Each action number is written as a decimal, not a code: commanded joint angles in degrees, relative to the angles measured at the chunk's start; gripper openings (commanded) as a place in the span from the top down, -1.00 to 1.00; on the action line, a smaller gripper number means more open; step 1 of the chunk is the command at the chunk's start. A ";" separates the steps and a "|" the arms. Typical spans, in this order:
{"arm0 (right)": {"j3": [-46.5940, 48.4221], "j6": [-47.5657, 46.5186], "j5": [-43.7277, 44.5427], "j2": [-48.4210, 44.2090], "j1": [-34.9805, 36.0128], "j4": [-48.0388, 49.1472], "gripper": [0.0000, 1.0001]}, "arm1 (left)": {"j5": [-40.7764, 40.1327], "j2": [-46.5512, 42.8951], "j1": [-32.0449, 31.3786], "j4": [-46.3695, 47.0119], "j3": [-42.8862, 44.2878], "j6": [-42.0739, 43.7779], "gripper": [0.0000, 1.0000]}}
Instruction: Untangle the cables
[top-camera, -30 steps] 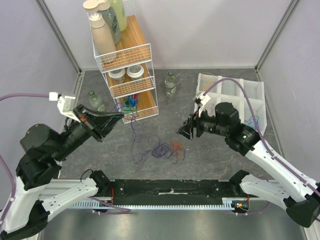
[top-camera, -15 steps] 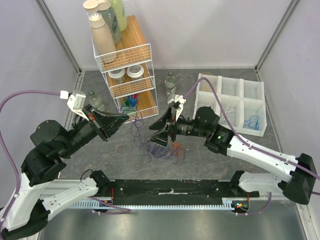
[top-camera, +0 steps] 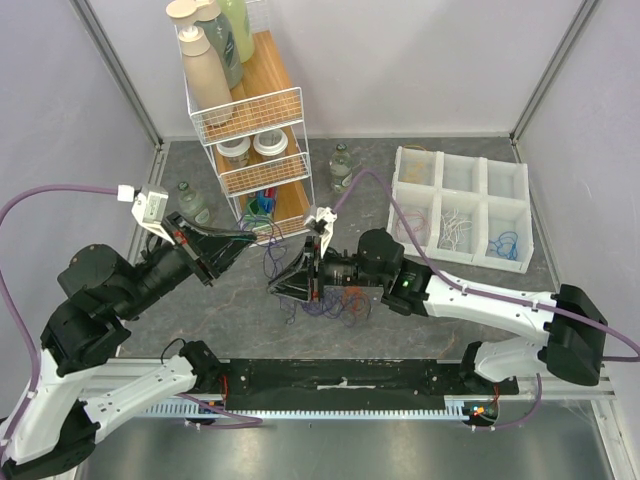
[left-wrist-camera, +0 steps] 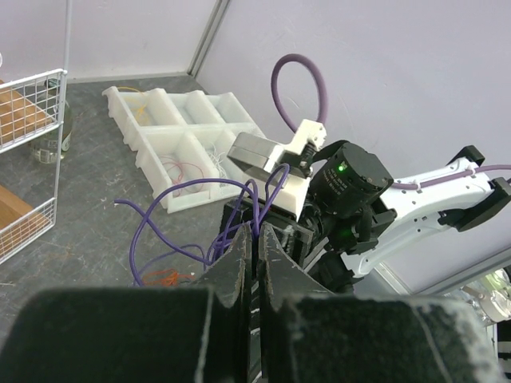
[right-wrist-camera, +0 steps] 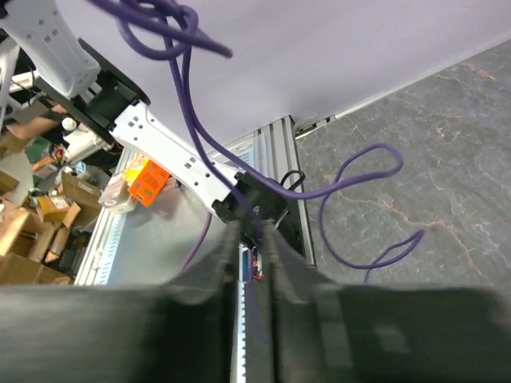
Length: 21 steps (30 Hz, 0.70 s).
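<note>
A loose heap of cables (top-camera: 335, 303) lies mid-worktop (top-camera: 240, 320), just beside the right gripper (right-wrist-camera: 251, 235). Its jaws are nearly closed, and a purple cable (right-wrist-camera: 188, 80) runs down into the slit between them. The same purple cable climbs to the left gripper (left-wrist-camera: 254, 233), whose jaws pinch it narrowly near the rack (top-camera: 262, 175), loops hanging free above the worktop. Farther right, the tray (top-camera: 462, 190) holds single cords in separate compartments.
</note>
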 commanded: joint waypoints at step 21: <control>-5.66 0.32 12.93 -24.55 -0.78 -19.24 1.00 | -6.27 10.27 0.14 -4.09 -11.08 0.98 -0.87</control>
